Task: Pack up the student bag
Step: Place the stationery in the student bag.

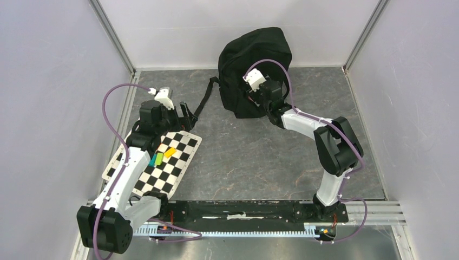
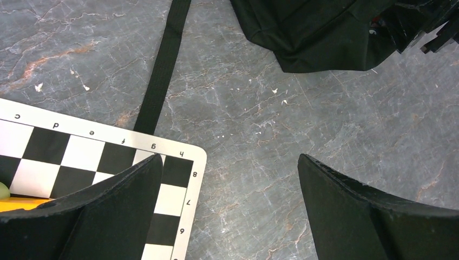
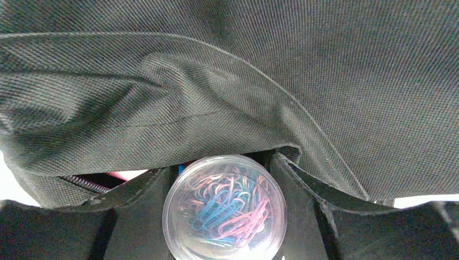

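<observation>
Paper clips [image 3: 227, 208] in a clear round tub [image 3: 178, 227] sit clamped in the right gripper [image 3: 222, 176] at the zippered mouth of the student bag [image 1: 254, 54] — it stands at the table's [image 1: 243, 157] far side. The left gripper [image 2: 230, 162] hangs over the chessboard's [image 2: 81, 157] corner beside the bag's strap [image 2: 162, 70] — jaws spread wide, holding nothing.

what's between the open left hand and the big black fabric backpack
Only bare grey marbled tabletop, in the left wrist view; a black backpack strap runs alongside.

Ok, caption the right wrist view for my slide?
Right gripper holds a clear tub of paper clips at the bag's opening.
</observation>
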`<state>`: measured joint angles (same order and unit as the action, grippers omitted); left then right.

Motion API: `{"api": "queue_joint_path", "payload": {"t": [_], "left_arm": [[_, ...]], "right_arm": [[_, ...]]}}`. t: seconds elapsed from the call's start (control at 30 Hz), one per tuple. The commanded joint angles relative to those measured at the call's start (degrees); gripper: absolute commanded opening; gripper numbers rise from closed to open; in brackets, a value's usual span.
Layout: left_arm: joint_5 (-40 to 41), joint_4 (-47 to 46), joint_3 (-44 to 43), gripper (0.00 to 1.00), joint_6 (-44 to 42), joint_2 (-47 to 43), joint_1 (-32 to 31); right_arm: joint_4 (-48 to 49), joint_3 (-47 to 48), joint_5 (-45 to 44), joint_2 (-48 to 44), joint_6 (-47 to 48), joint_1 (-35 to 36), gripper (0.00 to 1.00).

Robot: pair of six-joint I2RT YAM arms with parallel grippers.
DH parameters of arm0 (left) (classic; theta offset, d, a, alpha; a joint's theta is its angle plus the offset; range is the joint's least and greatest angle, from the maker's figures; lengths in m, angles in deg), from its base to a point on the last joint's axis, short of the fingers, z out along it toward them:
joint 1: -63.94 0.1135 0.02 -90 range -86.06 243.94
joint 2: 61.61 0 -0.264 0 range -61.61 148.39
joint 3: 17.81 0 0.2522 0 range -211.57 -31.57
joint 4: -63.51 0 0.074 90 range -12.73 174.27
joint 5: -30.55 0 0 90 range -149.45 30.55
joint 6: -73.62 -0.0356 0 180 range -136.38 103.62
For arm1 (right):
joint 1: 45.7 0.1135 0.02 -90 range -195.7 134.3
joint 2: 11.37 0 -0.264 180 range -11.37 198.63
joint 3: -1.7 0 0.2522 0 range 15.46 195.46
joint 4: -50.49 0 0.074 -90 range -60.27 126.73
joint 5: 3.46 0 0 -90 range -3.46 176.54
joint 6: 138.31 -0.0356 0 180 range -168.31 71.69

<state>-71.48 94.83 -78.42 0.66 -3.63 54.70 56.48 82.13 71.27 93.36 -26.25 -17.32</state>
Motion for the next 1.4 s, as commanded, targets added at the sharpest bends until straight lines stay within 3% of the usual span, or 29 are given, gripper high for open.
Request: {"api": "queue_joint_path", "payload": {"t": [0.0, 0.33, 0.37, 0.4, 0.43, 0.67, 0.8, 1.13, 1.37], "left_arm": [[0.96, -0.69, -0.59, 1.0, -1.57, -1.19, -0.35], [1.31, -0.6, -0.54, 1.0, -1.57, -1.57, -0.41], [1.31, -0.6, -0.48, 1.0, -1.57, -1.68, -0.47], [1.28, -0.58, -0.52, 1.0, -1.57, -1.64, -0.43], [1.39, -0.6, -0.58, 1.0, -1.57, -1.64, -0.46], [2.18, -0.51, -0.44, 1.0, -1.75, -2.29, -0.43], [2.17, -0.42, -0.52, 1.0, -1.81, -2.2, -0.43], [2.1, -0.42, -0.44, 1.0, -1.66, -2.44, -0.43], [2.21, -0.42, -0.36, 1.0, -1.68, -2.56, -0.43]], "right_arm": [[-10.69, -1.83, -6.17, -1.1, -3.77, -1.37, 0.0], [-21.26, -0.16, 2.77, -0.69, -14.34, -4.0, 0.0], [-21.51, 0.46, 1.82, -0.58, -14.82, -4.07, 0.04], [-21.54, 0.82, 0.41, -0.66, -15.18, -4.04, 0.18], [-21.0, 0.83, -1.2, -0.95, -15.38, -4.04, 0.39], [-17.26, -1.39, -1.74, -7.77, -14.17, -4.04, 0.79], [-18.19, -1.71, -0.66, -12.13, -13.55, -4.07, 0.95], [-21.9, -3.71, 2.53, -20.86, -14.99, -4.88, 0.98], [-18.52, -10.11, 10.98, -23.51, -23.84, -12.59, 0.93]]}}
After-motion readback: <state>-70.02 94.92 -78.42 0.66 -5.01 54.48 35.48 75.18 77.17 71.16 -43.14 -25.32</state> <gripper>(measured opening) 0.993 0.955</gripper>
